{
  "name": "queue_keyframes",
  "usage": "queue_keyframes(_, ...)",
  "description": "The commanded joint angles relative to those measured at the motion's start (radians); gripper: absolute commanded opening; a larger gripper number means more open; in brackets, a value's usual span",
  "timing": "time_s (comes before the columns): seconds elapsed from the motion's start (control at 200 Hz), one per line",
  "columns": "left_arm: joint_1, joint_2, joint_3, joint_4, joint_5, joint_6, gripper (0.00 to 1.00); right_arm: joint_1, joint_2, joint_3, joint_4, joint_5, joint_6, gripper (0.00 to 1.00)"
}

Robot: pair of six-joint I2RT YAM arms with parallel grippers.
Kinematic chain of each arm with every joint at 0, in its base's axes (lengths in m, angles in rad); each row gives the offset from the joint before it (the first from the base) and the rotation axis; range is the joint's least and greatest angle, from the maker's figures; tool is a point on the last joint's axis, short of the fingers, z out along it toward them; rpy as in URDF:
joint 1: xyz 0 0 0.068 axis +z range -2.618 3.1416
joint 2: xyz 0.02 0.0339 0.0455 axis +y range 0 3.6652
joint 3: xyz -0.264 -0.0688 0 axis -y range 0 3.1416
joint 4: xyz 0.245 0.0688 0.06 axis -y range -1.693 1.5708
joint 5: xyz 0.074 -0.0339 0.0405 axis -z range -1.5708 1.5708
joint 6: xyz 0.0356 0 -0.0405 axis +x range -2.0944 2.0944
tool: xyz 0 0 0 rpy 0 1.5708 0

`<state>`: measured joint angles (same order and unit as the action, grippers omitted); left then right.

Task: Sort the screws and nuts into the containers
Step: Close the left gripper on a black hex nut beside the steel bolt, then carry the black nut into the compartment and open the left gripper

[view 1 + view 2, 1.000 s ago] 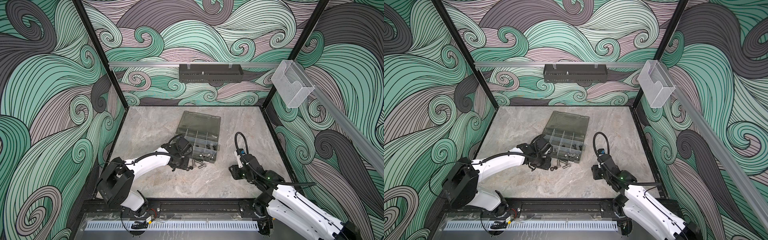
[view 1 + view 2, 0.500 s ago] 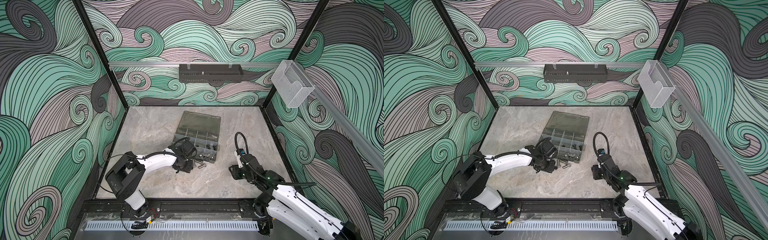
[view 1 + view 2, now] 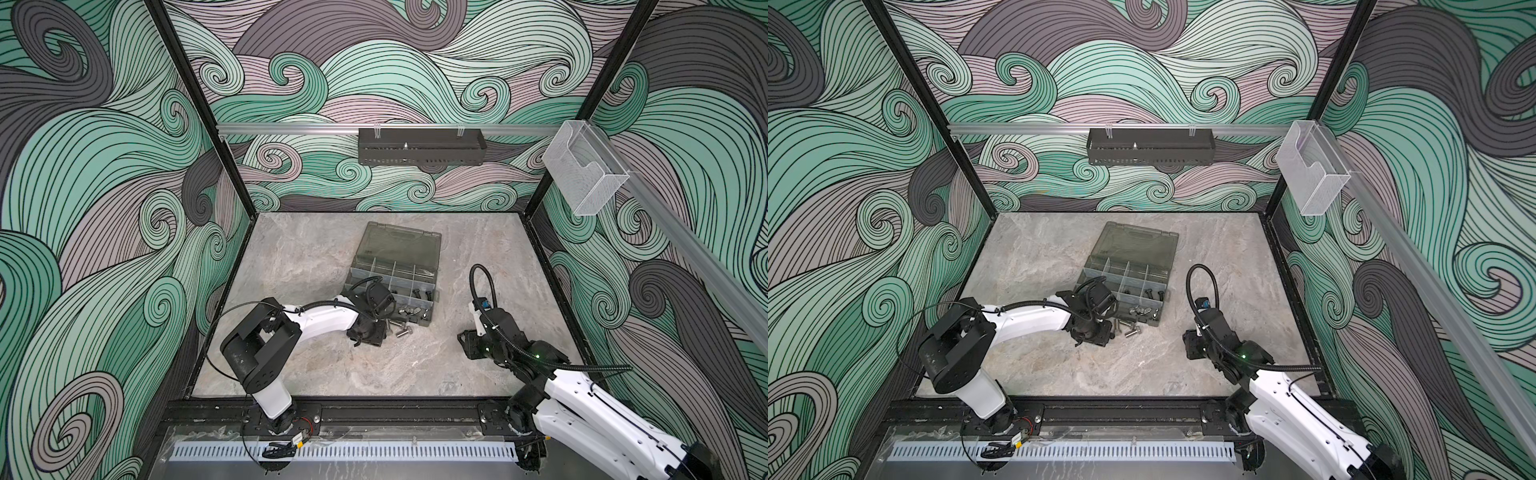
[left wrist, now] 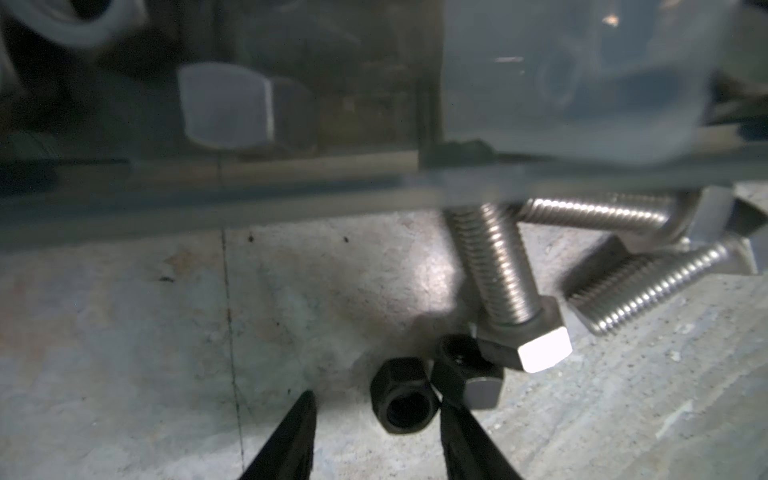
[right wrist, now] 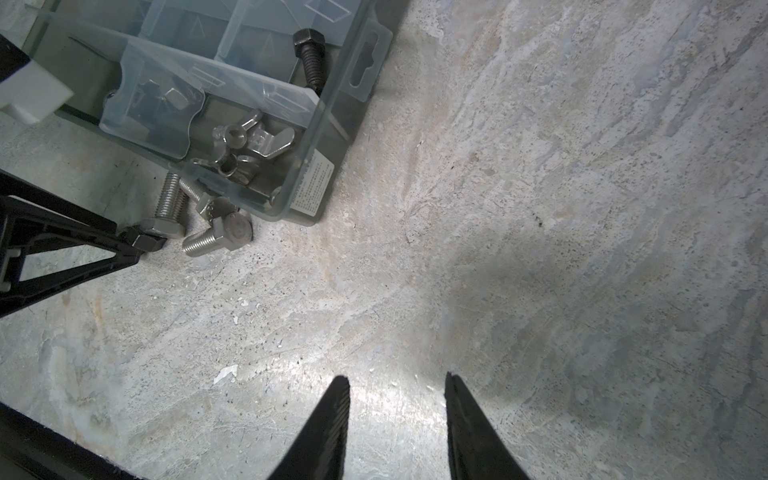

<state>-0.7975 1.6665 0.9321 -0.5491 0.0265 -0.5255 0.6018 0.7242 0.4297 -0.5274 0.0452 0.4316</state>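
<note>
Left hand (image 4: 376,401) low on the bench (image 5: 540,166), jaws part open, straddling a black nut (image 4: 405,401): one finger (image 4: 459,436) looks to touch it, gap on the other side, so nothing gripped yet. Second black nut (image 4: 467,376) and silver screws (image 4: 498,266) crowd right beside it; narrow opening probably meant to take one piece only. Loose pile sits centre of both top views, against the lower edge of the grey case (image 3: 399,245). Wing nuts (image 5: 253,141) and a black screw (image 5: 311,58) already in separate cells (image 3: 409,279). Right hand (image 5: 397,378) open, empty, lower right, clear of the work.
</note>
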Motion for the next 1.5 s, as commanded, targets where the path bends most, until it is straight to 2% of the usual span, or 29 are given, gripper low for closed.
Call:
queue_keyframes(0.0, -0.009, 0.033, 0.031, 0.007, -0.007, -0.008, 0.49, -0.003, -0.006, -0.014, 0.003, 0.004, 0.015, 0.40)
queue_keyframes(0.525, -0.010, 0.041, -0.002, 0.020, -0.007, -0.015, 0.27, -0.003, -0.009, -0.016, 0.004, 0.004, 0.015, 0.40)
queue_keyframes(1.006, -0.011, -0.052, 0.029, -0.026, -0.013, -0.016, 0.25, -0.003, -0.012, -0.016, 0.003, 0.005, 0.015, 0.40)
queue_keyframes(1.256, -0.005, -0.098, 0.145, -0.079, -0.026, 0.016, 0.24, -0.003, -0.012, -0.016, 0.004, 0.007, 0.013, 0.40)
queue_keyframes(1.491, 0.035, 0.008, 0.361, -0.113, -0.028, 0.097, 0.25, -0.003, -0.017, -0.018, 0.005, 0.001, 0.012, 0.40)
